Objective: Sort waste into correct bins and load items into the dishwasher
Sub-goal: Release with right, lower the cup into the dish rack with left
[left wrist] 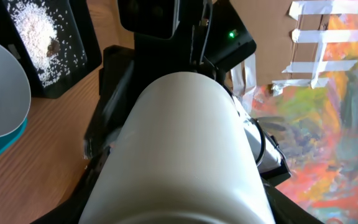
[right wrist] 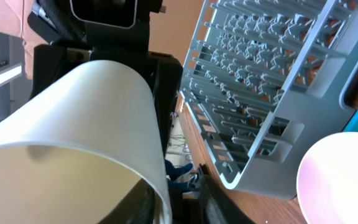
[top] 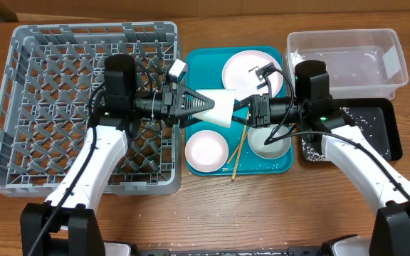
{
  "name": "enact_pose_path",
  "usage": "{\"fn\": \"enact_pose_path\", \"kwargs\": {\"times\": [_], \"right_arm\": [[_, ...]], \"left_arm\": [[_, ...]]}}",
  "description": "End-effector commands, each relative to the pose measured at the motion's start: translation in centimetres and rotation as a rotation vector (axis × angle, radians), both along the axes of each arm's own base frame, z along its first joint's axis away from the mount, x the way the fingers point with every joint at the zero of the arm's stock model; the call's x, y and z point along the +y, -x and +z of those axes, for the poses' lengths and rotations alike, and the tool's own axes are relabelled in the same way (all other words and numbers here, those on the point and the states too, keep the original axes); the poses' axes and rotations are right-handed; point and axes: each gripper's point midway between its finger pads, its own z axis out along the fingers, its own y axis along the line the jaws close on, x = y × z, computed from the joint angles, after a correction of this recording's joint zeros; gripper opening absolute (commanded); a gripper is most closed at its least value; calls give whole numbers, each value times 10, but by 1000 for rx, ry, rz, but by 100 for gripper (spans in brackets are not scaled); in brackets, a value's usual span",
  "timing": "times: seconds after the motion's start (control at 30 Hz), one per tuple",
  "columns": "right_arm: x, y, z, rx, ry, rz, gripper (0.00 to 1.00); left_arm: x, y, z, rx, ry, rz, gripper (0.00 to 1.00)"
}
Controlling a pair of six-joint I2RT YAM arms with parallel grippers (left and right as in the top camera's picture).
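The small white cup [top: 223, 109] hangs on its side above the teal tray, between both grippers. My left gripper [top: 208, 104] is shut on its body; the cup [left wrist: 185, 155] fills the left wrist view. My right gripper [top: 242, 108] is open at the cup's mouth. In the right wrist view one finger is inside the rim [right wrist: 160, 168] and one outside with a gap [right wrist: 188, 199]. The plate [top: 251, 70], two white bowls [top: 206, 151] [top: 269, 142] and the chopsticks [top: 238, 153] lie on the teal tray. Rice with a brown lump [left wrist: 53, 45] lies in the black tray [top: 383, 128]. The wrapper is out of view.
The grey dish rack [top: 20, 107] stands at the left and shows in the right wrist view [right wrist: 260, 81]. The clear tub [top: 347, 60] stands at the back right, behind the black tray. The teal tray [top: 280, 167] sits in the middle.
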Motion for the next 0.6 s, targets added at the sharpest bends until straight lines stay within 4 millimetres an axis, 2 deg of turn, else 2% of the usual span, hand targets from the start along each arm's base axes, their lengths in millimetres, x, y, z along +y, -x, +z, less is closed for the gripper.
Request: {"fn": "enact_pose_path", "kwargs": {"times": [0.0, 0.07, 0.2, 0.27, 0.33, 0.47, 0.53, 0.57], "right_arm": [[-8, -4, 0, -6, -10, -7, 29], [-12, -7, 1, -9, -14, -16, 33], [-32, -16, 17, -59, -72, -16, 41], [-45, -21, 28, -77, -100, -24, 49], [-61, -28, 38, -100, -121, -44, 62], [-86, -40, 41, -111, -126, -107, 67], [-92, -42, 40, -111, -124, -124, 69], [-93, -43, 40, -117, -122, -126, 76]], "left_arm": [[3, -2, 9, -33, 12, -5, 18], [5, -4, 8, -35, 10, 4, 16], [11, -13, 7, -63, -1, 50, 15], [14, -17, 6, -104, -7, 70, 13], [18, -25, 3, -142, -24, 113, 12], [29, -44, -2, -152, -69, 218, 10], [36, -54, -5, -155, -93, 276, 10], [40, -60, -6, -158, -108, 309, 10]]}}
